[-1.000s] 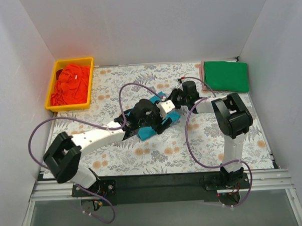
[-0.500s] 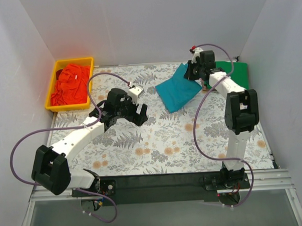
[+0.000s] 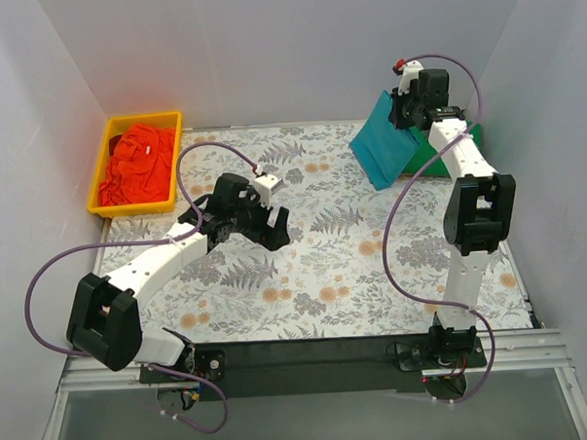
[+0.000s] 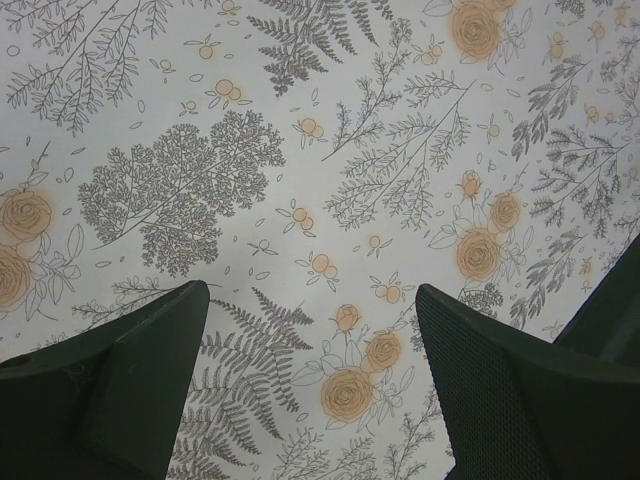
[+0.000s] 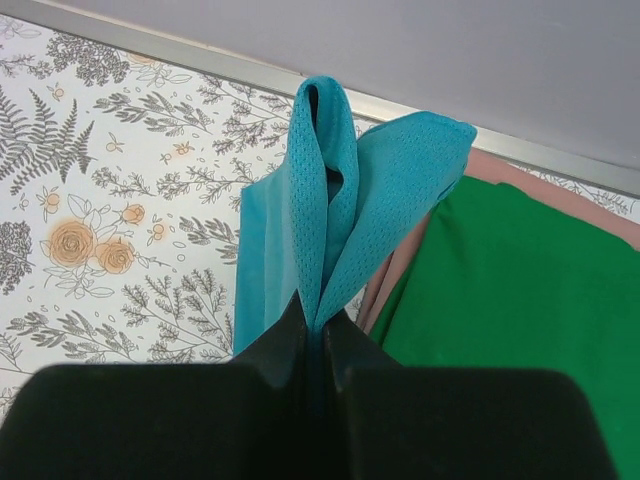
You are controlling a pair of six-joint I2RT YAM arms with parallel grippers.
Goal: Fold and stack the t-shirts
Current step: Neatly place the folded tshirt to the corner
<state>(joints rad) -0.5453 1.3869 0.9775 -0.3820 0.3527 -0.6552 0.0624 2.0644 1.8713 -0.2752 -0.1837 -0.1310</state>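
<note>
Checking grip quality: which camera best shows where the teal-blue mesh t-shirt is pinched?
Right wrist: close up, a bunched edge of the teal-blue mesh t-shirt is clamped in the shut right end effector. Top external shows it small, hanging lifted. Left wrist shows none of it.

White-shelled left arm [image 3: 161, 263] and right arm [image 3: 462, 156], chunky black joint housings, looping purple cables [image 3: 385, 240]; the left hand [image 4: 310, 292] has matte black, textured fingers [image 4: 500, 400].

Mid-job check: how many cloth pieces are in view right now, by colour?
teal shirt: 1
green shirt: 1
pink cloth under the green: 1
orange-red pile in the yellow bin: 1 pile; I cannot separate single shirts
Total: 4 visible
</note>
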